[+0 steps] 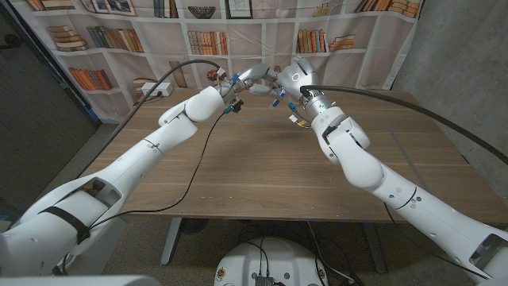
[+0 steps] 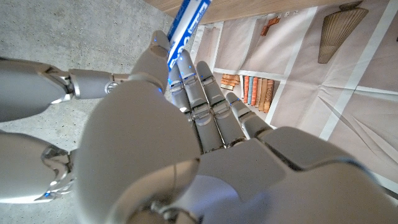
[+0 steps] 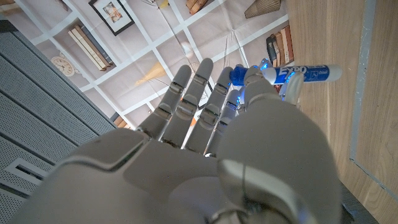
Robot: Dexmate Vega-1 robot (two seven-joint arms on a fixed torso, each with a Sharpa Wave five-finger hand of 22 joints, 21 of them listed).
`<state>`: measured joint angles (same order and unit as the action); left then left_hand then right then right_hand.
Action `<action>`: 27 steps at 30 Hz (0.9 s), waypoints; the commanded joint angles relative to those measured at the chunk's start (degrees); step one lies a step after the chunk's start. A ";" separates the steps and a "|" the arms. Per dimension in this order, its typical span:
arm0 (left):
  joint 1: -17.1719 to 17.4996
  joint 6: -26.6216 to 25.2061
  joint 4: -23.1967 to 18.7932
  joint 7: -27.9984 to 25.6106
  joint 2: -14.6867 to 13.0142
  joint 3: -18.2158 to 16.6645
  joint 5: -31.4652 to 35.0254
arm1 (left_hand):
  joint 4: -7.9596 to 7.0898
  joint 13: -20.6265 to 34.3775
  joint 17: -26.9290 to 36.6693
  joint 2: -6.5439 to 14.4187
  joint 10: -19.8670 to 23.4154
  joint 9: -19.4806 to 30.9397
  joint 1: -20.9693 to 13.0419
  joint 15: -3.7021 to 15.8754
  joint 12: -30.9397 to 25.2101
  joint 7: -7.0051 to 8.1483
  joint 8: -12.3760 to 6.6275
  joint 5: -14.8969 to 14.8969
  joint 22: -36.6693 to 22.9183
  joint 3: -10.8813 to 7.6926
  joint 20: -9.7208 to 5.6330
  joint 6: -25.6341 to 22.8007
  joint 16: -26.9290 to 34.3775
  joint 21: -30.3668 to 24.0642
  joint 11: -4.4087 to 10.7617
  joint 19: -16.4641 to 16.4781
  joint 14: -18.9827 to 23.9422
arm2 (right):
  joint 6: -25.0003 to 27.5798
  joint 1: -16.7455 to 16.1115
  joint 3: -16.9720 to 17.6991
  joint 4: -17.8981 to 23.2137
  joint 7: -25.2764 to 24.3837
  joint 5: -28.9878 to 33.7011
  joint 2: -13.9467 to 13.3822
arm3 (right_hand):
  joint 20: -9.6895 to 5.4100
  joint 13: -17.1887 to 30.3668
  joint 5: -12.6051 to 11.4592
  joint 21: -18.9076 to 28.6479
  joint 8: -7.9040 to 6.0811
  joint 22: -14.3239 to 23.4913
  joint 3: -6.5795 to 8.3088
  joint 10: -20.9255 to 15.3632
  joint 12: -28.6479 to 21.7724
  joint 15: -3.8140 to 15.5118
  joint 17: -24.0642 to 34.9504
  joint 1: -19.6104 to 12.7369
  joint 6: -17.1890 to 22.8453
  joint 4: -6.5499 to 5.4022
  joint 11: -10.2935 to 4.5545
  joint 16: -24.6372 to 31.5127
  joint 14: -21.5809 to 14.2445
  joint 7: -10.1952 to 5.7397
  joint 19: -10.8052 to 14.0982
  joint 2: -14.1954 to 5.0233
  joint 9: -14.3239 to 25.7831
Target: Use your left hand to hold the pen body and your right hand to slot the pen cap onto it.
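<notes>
Head view high over table [image 1: 262, 171], wrist views close behind hands, sharing marker [image 3: 305, 74]

Matt wooden table [image 1: 262, 171], glossy plastic hands

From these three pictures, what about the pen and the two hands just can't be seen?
- Head view: the left hand and right hand meet far off; the pen between them is too small to see in detail.
- Left wrist view: the pen body is cut off by the picture's edge and hidden lower down by fingers.
- Right wrist view: whether the pen cap is seated; fingers cover the joint.
</notes>
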<state>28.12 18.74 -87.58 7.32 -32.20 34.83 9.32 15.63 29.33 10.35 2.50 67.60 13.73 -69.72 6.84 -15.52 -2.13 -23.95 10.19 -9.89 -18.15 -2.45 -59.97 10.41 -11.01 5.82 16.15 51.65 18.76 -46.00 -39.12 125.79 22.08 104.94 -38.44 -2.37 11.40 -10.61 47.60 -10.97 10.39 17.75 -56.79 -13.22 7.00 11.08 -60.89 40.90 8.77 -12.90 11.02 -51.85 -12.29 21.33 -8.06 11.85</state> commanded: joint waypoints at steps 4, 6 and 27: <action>-0.21 -0.41 0.00 -0.19 0.12 0.15 0.36 | -10.63 0.31 0.30 0.03 0.21 0.11 0.54 5.30 -0.40 0.15 -0.23 0.30 0.08 -11.21 -4.21 -0.26 0.25 0.07 1.96 -0.24 -0.26 | -0.86 0.40 -0.23 0.39 0.36 -1.28 -0.56 | -8.29 0.13 0.02 -0.05 -0.34 0.17 3.46 -0.48 -0.31 5.78 0.07 -1.09 0.03 -2.65 -0.04 0.28 0.33 0.01 -0.22 -1.07 0.22; -0.30 -0.59 -0.06 -0.03 0.14 0.23 0.41 | -10.60 0.36 0.26 -0.03 0.41 0.10 0.54 5.34 -0.51 0.13 -0.24 0.29 0.08 -11.28 -4.25 -0.30 0.21 0.06 2.07 -0.22 -0.32 | -1.06 0.51 -0.38 0.33 0.17 -1.14 -0.70 | -8.29 0.12 0.03 -0.06 -0.33 0.17 3.47 -0.52 -0.31 5.78 0.07 -1.04 0.04 -2.66 -0.04 0.29 0.33 0.01 -0.19 -1.02 0.20; -0.36 -0.82 0.01 0.41 0.43 0.40 0.29 | -10.67 0.96 0.31 -0.27 0.24 0.09 0.98 5.24 -0.77 0.26 -0.17 0.24 0.08 -12.05 -4.16 -0.24 0.34 0.05 2.04 -0.31 -0.20 | -1.50 1.01 -0.81 0.16 0.81 -0.52 -0.49 | -7.23 -0.13 0.31 -0.32 0.50 0.14 2.00 3.93 1.24 5.15 0.13 2.89 -4.34 -4.02 -0.04 0.01 2.53 -0.16 -0.01 0.38 0.09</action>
<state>27.65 18.03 -87.56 7.59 -31.82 35.20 9.71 14.86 29.99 10.55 1.90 67.60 13.71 -68.92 6.83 -15.92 -2.03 -23.92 10.03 -9.89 -19.89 -2.33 -59.87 10.42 -11.01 5.82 16.04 51.67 17.20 -45.16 -39.97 126.10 21.83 104.15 -39.23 -2.37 11.36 -10.19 47.60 -10.94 10.40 17.31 -55.15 -12.70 6.64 11.08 -61.15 39.11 8.33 -12.88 11.02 -50.12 -11.54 21.34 -8.51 12.10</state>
